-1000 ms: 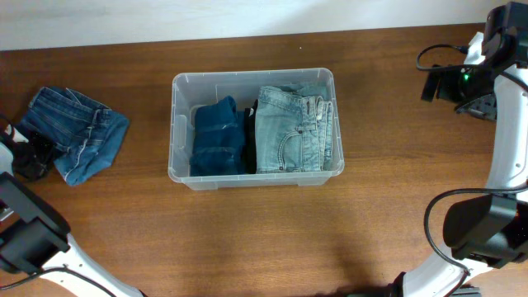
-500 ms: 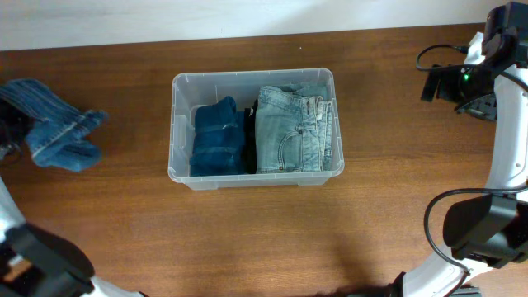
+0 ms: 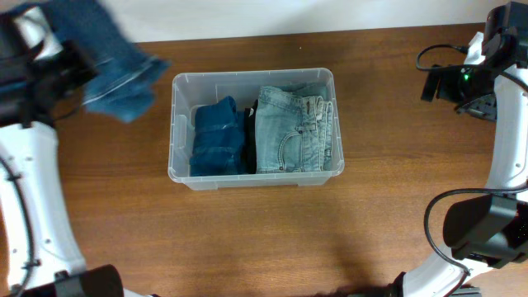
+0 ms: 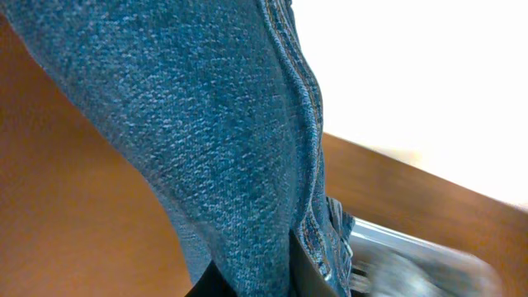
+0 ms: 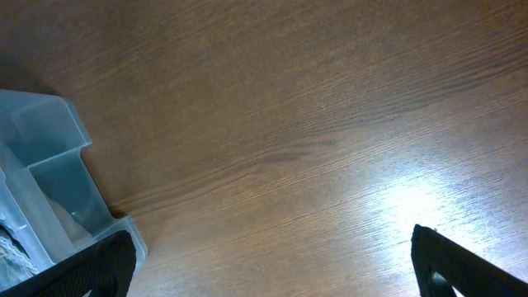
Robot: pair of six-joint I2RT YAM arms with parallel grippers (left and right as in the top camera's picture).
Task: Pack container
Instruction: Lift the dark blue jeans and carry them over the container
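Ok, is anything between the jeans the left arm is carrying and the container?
Nothing visible does. The carried jeans in the left gripper hang just left of the container. Folded dark jeans and light jeans lie inside.

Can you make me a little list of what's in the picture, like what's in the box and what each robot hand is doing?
Box: the container, clear plastic, on the wooden table
Inside: dark blue jeans on the left, light blue jeans on the right, both folded
Left hand: the left gripper is shut on a third pair of jeans, held up beside the box's left back corner
Right hand: the right gripper is open and empty, over bare table right of the box
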